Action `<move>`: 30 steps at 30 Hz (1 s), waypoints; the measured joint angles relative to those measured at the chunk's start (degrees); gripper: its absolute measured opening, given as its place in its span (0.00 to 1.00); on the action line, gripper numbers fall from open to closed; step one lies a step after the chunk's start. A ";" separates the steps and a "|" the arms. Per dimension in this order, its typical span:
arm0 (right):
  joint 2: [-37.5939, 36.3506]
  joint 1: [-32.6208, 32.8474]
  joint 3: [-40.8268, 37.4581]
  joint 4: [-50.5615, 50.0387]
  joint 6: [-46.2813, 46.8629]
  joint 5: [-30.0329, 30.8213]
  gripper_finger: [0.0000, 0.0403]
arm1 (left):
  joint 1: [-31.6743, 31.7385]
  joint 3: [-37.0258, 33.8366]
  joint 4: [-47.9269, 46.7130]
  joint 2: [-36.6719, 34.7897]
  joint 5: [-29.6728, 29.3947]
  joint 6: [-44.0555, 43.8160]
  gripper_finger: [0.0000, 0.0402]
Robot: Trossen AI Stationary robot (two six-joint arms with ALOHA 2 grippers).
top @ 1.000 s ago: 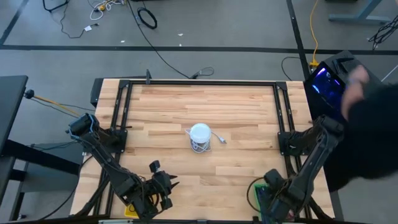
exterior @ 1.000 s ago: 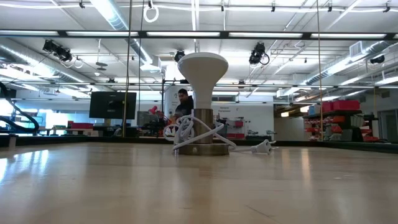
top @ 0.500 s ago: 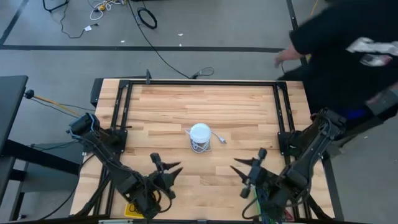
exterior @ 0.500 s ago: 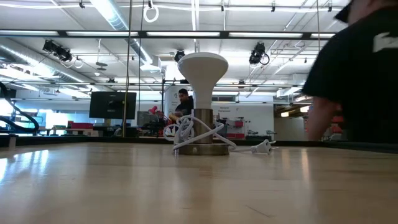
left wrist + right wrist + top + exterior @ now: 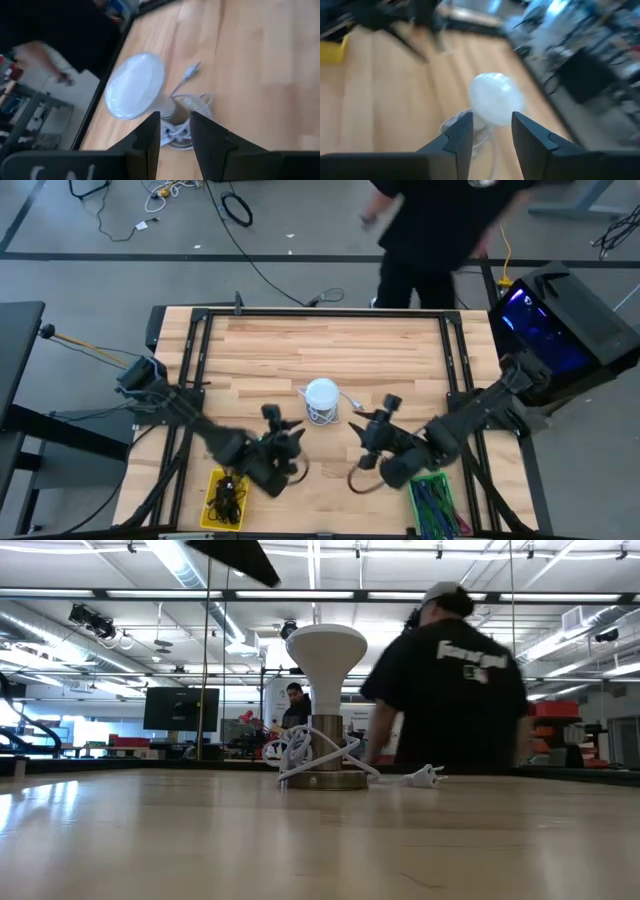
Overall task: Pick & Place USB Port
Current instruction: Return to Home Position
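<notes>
flanking hub (image 5: 322, 394), l gripper (image 5: 175, 116), r gripper (image 5: 492, 116), seemingly apart

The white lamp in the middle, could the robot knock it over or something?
Maybe. The left jaws and right jaws, both open, hang close on either side of the lamp, so a swing could tip it. Its loose cord could snag them. A person is right at the far edge of the table.

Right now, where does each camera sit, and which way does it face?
High: above the table, looking straight down; both arms show.
Low: at tabletop height, looking level across; the left gripper's tip shows at the top.
Left wrist: on that arm, facing the lamp past the left gripper.
Right wrist: likewise, past the right gripper.
All four share the lamp.
</notes>
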 joint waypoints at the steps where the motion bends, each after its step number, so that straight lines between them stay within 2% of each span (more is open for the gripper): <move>1: -0.23 -1.65 -1.82 2.92 -2.36 -3.28 0.33 | 1.60 -0.01 0.06 0.00 1.81 1.76 0.27; 4: -3.45 -6.71 -9.70 15.57 -10.52 -13.77 0.33 | 5.69 -0.04 2.09 -0.01 6.39 9.05 0.27; 7: -11.04 -11.99 -20.31 33.61 -17.80 -22.66 0.33 | 7.67 -0.13 3.85 -1.68 6.27 13.35 0.27; 11: -24.51 -18.83 -36.89 49.40 -19.83 -29.26 0.33 | 8.47 -0.65 3.10 -6.51 5.31 14.93 0.27; 13: -31.57 -21.49 -44.49 57.29 -20.03 -32.68 0.33 | 8.88 -4.15 6.28 -10.62 5.24 17.77 0.27; 15: -37.88 -23.37 -51.12 64.09 -20.60 -36.84 0.33 | 9.90 -10.43 13.67 -16.11 7.21 20.41 0.27; 20: -50.10 -25.14 -62.23 68.33 -19.44 -39.90 0.33 | 14.66 -31.68 40.14 -33.38 24.30 26.84 0.27; 22: -53.70 -25.56 -65.24 68.33 -18.86 -40.07 0.33 | 16.43 -38.60 47.49 -40.47 28.32 28.06 0.27; 24: -57.14 -26.34 -68.12 67.63 -19.57 -39.95 0.33 | 18.24 -44.05 50.43 -46.57 29.53 28.03 0.27; 26: -60.38 -27.49 -70.27 68.14 -20.73 -40.68 0.33 | 19.62 -48.13 49.10 -52.31 31.73 27.83 0.27; 30: -65.66 -31.55 -74.60 68.17 -20.83 -45.39 0.33 | 21.47 -54.55 49.64 -62.37 39.25 28.52 0.27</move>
